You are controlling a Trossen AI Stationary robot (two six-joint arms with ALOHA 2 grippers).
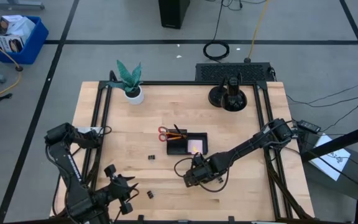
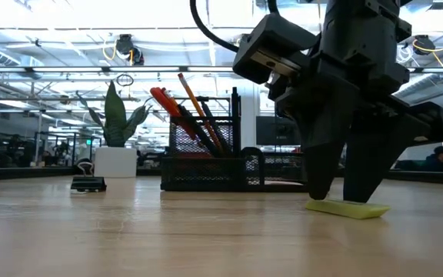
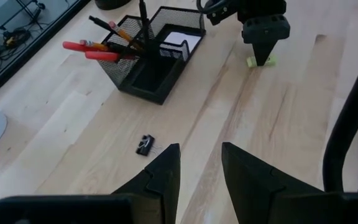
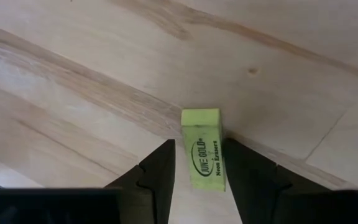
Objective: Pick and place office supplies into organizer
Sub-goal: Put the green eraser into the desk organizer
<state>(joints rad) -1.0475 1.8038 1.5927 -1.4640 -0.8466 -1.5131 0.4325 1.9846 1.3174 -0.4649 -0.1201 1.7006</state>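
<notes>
The low black wire-mesh organizer [image 1: 187, 144] sits mid-table – red-handled scissors [image 3: 92, 51], orange pencils [image 3: 124, 33] and a black pen [image 3: 143, 12] lean out of its left compartment, and a pale sticky-note pad [image 1: 195, 146] lies in the right one. Just near of it, the right gripper [image 4: 198, 163] stands tip-down on the wood, its fingers [image 4: 159, 168] straddling a flat yellow-green eraser [image 4: 204, 149]; whether they pinch it is unclear. The left gripper [image 3: 201, 163] waits near-left, fingers apart, holding nothing.
</notes>
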